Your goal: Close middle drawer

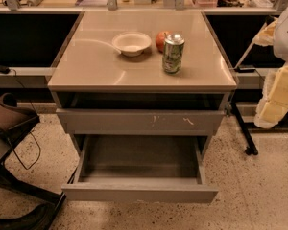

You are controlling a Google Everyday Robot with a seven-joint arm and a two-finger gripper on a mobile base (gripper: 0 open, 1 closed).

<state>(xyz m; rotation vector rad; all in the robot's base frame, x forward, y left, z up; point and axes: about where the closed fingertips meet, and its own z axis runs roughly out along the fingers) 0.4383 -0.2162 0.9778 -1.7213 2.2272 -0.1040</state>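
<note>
Arm (1, 150): one in view, entering at the right edge of the frame and showing pale throughout.

Upper segment: a rounded, pale housing, cut off by the right edge.

Cable (32, 152): thin, looping down at the left side of the frame and hanging free.

Lower segment: a pale yellow, blocky part slanting down and to the left.

Gripper (31, 218): at the right edge, to the right of the table. It appears as a pale yellowish shape pointing mostly downward, with its right side cut off by the frame edge.
</note>
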